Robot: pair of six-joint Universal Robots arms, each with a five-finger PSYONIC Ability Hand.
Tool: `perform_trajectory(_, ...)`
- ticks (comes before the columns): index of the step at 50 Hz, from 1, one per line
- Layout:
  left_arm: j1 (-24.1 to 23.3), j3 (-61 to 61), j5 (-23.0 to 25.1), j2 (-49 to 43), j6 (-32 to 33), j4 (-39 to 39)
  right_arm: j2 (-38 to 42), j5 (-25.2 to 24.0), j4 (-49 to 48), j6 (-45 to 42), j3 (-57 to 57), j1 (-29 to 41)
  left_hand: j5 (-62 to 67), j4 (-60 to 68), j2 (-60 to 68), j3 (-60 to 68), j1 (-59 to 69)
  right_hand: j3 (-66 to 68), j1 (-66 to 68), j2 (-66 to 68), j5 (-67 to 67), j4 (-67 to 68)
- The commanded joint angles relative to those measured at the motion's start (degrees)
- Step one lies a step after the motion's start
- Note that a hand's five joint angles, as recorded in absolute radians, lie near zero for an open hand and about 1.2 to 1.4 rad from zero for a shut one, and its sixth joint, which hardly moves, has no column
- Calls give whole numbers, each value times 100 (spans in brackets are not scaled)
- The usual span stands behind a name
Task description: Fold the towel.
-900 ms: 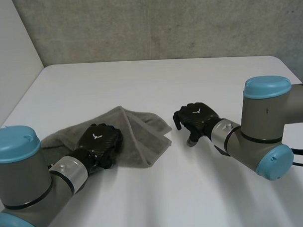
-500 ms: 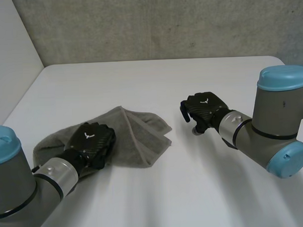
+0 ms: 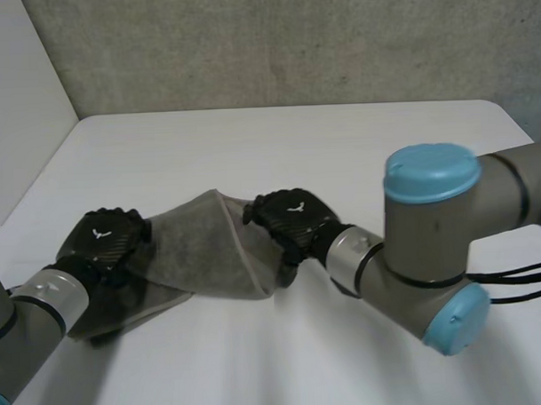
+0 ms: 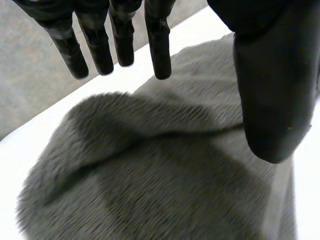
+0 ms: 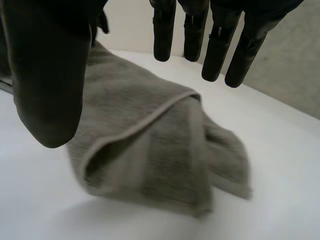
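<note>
Grey towel [image 3: 197,249]: lies rumpled on the white desk [image 3: 295,139], with one flap doubled over at its right end. There is no tidy fold yet.
Left hand [image 3: 103,239]: now over the towel's left end, having slid off the middle where it sat a moment ago. Its fingers are straight and the thumb is held apart, with nothing pinched.
Right hand [image 3: 293,218]: has crossed from bare desk to the towel's right end. Its fingers are straight and spread above the doubled flap, holding nothing.
Change: the hands have taken up opposite ends, while the cloth's left part has shifted and its right part has stayed put.
Meaning: this looks like set-up for a two-handed grasp — each hand probably has to close on its end before any fold can be made.
Progress: early, by my reading — the folding proper has not begun.
</note>
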Motion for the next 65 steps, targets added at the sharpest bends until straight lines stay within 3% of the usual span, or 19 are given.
perform_trajectory(1,489,-16,17,-119,308,12,627,83,-5,208,-465,303,-258,-411,-431,-413,-413,-123,-162,-183,113,-50)
perform_trajectory(9,595,45,299,-479,325,65,1242,672,4,208,-1045,488,-275,-428,-447,-430,-430,482,443,422,718,555)
perform_trajectory(18,613,81,308,-664,325,100,1560,761,4,181,-1362,559,-191,-344,-363,-346,-346,1122,1083,1063,1359,1195)
perform_trajectory(22,604,63,281,-699,325,337,1630,761,4,181,-1459,559,-90,-243,-262,-245,-245,1929,1891,1870,2166,2003)
perform_trajectory(28,499,142,272,-682,255,478,1692,778,22,181,-1503,559,582,429,409,427,427,4600,4561,4541,4837,4673)
perform_trajectory(30,481,168,272,-673,238,478,1683,778,22,173,-1503,559,566,413,394,411,412,4671,4632,4611,4907,4744)
perform_trajectory(32,437,186,272,-664,237,487,1674,778,30,164,-1503,559,515,363,343,361,361,4604,4565,4545,4841,4677)
perform_trajectory(33,376,203,272,-664,237,495,1674,804,39,164,-1494,568,449,296,277,294,294,4204,4165,4145,4441,4278)
perform_trajectory(34,306,230,272,-664,237,504,1657,804,39,164,-1468,585,415,262,243,260,260,2985,2946,2925,3221,3058)
perform_trajectory(35,305,230,272,-664,237,504,1657,804,39,164,-1468,585,415,262,242,260,260,2973,2934,2913,3209,3046)
perform_trajectory(36,262,247,272,-656,237,513,1622,796,39,164,-1442,629,381,229,209,226,227,758,719,698,994,831)
perform_trajectory(37,253,248,272,-647,237,513,1587,796,39,164,-1415,673,381,228,209,226,226,-564,-602,-623,-327,-490)
perform_trajectory(48,332,283,281,-726,246,742,1490,769,-5,155,-1345,761,347,195,175,192,193,-325,-363,-384,-88,-251)
perform_trajectory(51,332,283,272,-928,290,926,1525,769,-13,146,-1371,761,415,262,242,260,260,348,309,289,585,422)
perform_trajectory(53,323,335,255,-1094,325,1023,1551,769,-13,146,-1389,761,649,496,476,494,494,1854,1815,1795,2091,1928)
perform_trajectory(54,323,335,255,-1095,325,1023,1551,769,-13,146,-1389,761,650,497,478,495,496,1862,1823,1803,2099,1935)
perform_trajectory(55,323,370,255,-1147,325,1032,1551,769,-13,137,-1398,761,1116,964,944,961,962,2695,2656,2635,2931,2768)
perform_trajectory(58,323,476,237,-1262,325,1032,1560,761,-13,137,-1424,761,2008,1855,1835,1853,1853,3575,3536,3515,3811,3648)
perform_trajectory(65,279,661,79,-1315,316,1014,1674,769,-14,129,-1494,761,4216,4063,4044,4061,4062,4500,4461,4440,4736,4573)
